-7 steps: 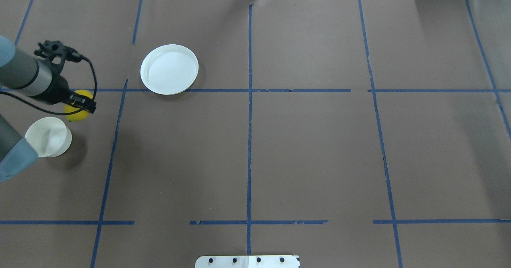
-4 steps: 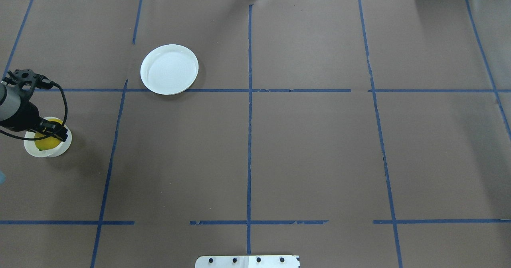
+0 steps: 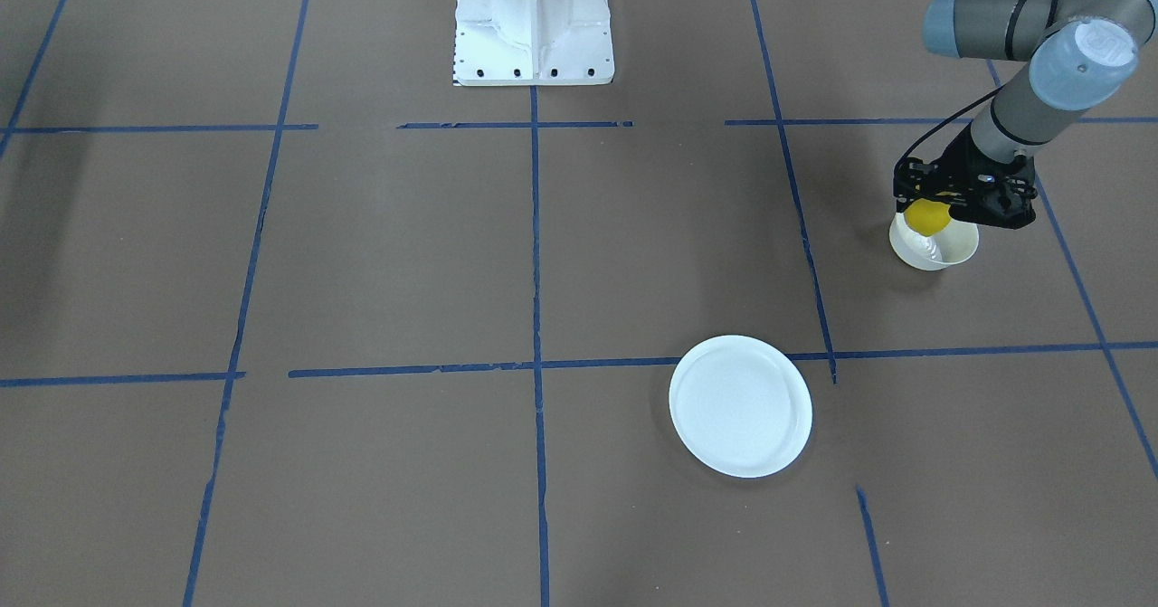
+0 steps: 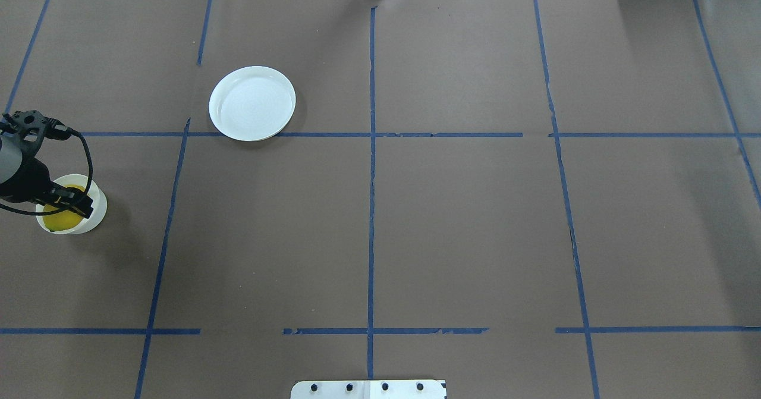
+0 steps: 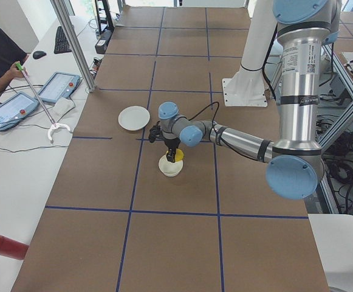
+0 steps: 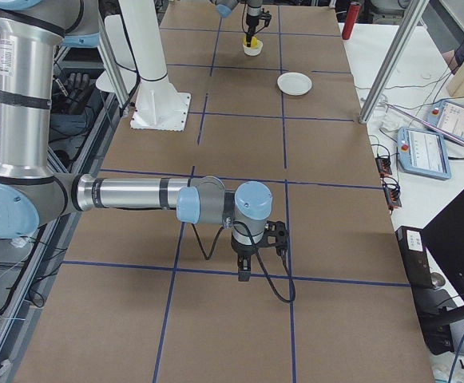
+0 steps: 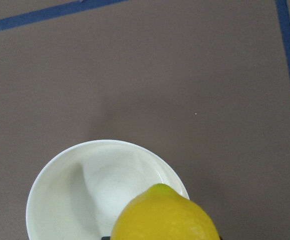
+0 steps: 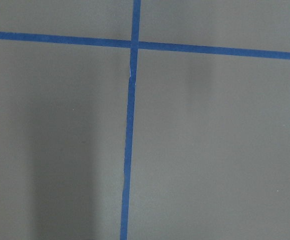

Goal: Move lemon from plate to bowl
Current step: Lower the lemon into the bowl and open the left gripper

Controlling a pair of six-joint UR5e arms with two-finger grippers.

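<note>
Carried over from beside the bowl (image 4: pixel 100 209), the left gripper (image 4: pixel 65 203) is now hung directly above it, a touch further left than 0.5 s ago. Its 2 fingers are clamped on the lemon (image 4: pixel 58 220), held just over the bowl's opening. The plate (image 4: pixel 252 103) is seen well off to that gripper's right. The right gripper (image 6: pixel 243 270) is shown only in 1 side view; it is empty, but whether it is open or closed cannot be told.

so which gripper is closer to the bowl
Left. The left gripper holds the lemon just above the bowl; the right gripper is far off on the robot's other side.
</note>
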